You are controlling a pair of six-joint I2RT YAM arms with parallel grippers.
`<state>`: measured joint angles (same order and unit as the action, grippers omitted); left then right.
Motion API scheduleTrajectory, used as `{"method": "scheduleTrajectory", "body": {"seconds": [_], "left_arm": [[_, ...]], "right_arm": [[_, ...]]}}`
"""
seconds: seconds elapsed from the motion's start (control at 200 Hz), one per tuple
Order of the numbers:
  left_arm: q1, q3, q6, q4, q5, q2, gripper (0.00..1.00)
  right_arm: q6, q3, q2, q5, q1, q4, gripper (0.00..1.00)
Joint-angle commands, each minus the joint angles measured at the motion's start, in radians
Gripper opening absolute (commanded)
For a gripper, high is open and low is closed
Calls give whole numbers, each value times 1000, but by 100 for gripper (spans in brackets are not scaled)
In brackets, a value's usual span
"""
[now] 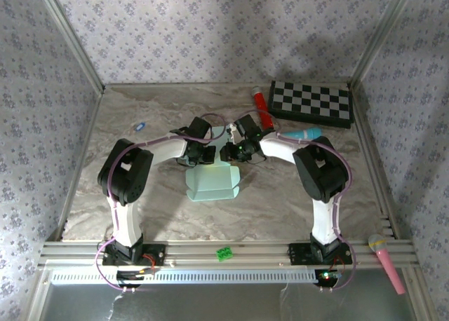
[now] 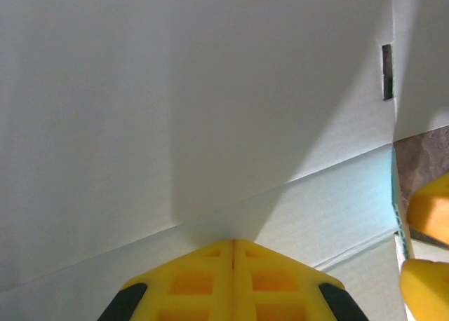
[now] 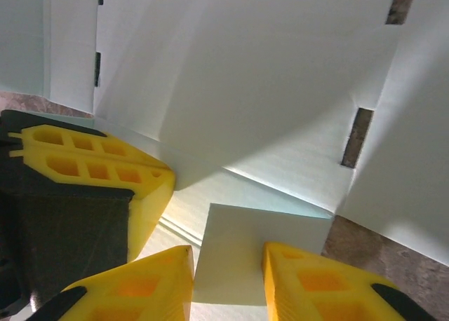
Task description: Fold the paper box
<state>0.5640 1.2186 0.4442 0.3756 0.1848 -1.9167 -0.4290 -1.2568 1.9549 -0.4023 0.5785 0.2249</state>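
From above, the paper box [image 1: 212,181] lies partly folded in the middle of the table [image 1: 126,125]. The left gripper [image 1: 204,155] and right gripper [image 1: 232,151] meet near its middle (bare tabletop all round, ample room). Left wrist: fingers [image 2: 203,279] closed together, empty, pressing a crease. Right wrist: jaws apart astride a loose flap [image 3: 259,251]; closing up looks still to do.

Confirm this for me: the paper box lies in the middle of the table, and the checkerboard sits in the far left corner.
Wrong side: the checkerboard sits in the far right corner, as the top external view shows. The paper box does lie in the middle of the table.
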Motion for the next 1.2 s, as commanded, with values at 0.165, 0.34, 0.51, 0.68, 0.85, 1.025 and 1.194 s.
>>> {"method": "scheduleTrajectory", "body": {"seconds": [0.165,0.34,0.51,0.68,0.85,1.025,1.194], "left_arm": [[11,132,-61,145,-22,72,32],[21,91,-39,163,-39,170,38],[43,-51,39,138,-35,265,27],[75,-187,107,72,-29,321,4],[79,-281,145,34,-28,320,0],[78,-365,164,10,-69,323,0],[71,-406,170,26,-126,309,0]], "right_arm": [[53,-99,-45,96,-35,126,33],[82,-218,30,105,-35,191,32],[122,-373,142,102,-34,270,28],[163,-552,272,106,-20,369,18],[180,-662,367,108,-13,446,13],[186,-675,404,138,-8,482,12],[185,-618,390,161,-2,484,13]]}}
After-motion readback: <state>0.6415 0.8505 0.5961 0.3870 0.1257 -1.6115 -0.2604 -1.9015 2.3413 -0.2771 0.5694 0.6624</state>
